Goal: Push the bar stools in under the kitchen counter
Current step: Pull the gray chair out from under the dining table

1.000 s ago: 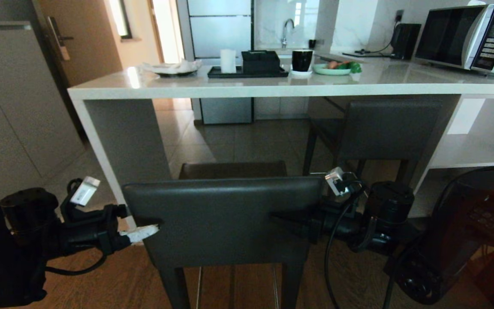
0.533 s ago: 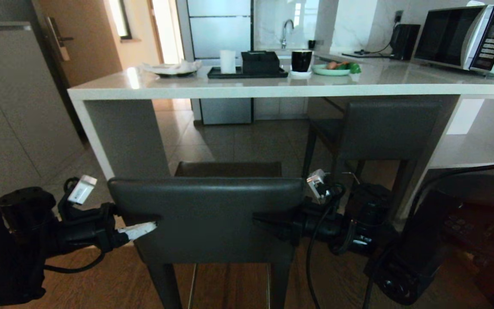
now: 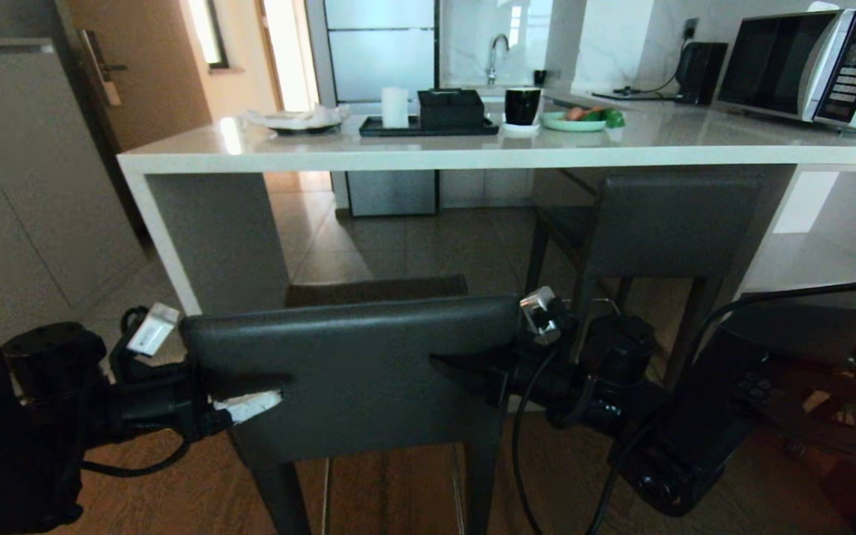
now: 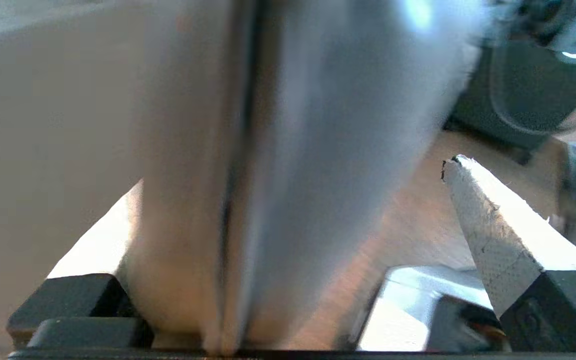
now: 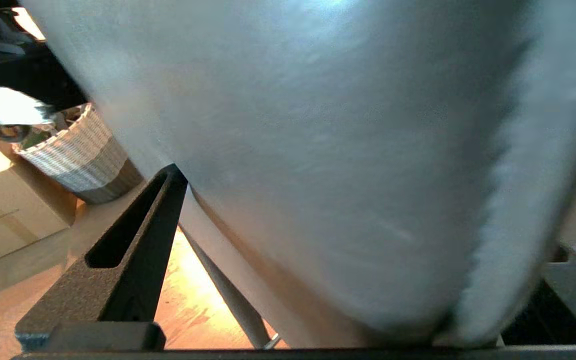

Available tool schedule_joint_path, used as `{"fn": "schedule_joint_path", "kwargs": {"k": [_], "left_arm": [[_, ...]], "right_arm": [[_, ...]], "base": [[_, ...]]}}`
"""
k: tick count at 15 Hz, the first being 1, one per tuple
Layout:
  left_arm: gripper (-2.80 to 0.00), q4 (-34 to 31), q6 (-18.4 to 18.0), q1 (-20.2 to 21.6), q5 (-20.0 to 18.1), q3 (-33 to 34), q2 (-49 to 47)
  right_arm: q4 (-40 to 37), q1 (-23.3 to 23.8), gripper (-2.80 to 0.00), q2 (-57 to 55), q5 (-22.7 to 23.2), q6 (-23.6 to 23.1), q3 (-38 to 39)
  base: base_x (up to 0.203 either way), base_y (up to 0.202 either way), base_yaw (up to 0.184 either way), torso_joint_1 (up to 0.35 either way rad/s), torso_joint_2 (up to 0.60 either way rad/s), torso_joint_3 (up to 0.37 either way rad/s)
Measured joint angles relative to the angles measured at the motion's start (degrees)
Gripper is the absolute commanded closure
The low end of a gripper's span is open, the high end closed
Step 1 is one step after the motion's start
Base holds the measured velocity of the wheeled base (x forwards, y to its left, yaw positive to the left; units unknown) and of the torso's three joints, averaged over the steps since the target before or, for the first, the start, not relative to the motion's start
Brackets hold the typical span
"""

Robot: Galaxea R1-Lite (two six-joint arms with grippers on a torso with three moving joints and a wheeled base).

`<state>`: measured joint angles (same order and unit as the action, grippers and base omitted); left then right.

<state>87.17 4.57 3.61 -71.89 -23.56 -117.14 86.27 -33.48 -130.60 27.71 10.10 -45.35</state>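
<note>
The near stool (image 3: 354, 371) has a smooth, matt leather-like back. The counter (image 3: 472, 148) is glossy pale stone. The floor (image 3: 198, 490) is brown wood. A basket (image 5: 78, 155) looks woven.

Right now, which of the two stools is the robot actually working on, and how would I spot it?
Find the long pale kitchen counter. The nearer bar stool stands out in front of its left end, backrest between the left tool and right tool. The other bar stool is already tucked underneath.
</note>
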Motion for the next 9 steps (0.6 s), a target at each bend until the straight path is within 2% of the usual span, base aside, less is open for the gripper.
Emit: {"fn": "schedule_joint_path", "kwargs": {"k": [2, 5, 9], "left_arm": [[-2.80, -0.18, 0.17, 0.49, 0.62, -0.65, -0.15], [-2.80, -0.10, 0.76, 3.65, 1.50, -2.91, -1.34], [-2.80, 0.06, 1.03, 5.25, 1.70, -4.13, -2.34]], "right_arm": [[0.00, -1.07, -2.80, 0.44, -0.41, -0.13, 0.18], [-0.04, -2.94, -2.80, 1.03, -0.06, -0.24, 1.12], [-0.15, -3.31, -2.80, 1.18, 0.18, -0.24, 1.04]], "base": [[0.000, 0.000, 0.000, 0.000, 0.00, 0.000], [0.000, 0.000, 0.000, 0.000, 0.00, 0.000], [0.000, 0.000, 0.000, 0.000, 0.00, 0.000]]}}
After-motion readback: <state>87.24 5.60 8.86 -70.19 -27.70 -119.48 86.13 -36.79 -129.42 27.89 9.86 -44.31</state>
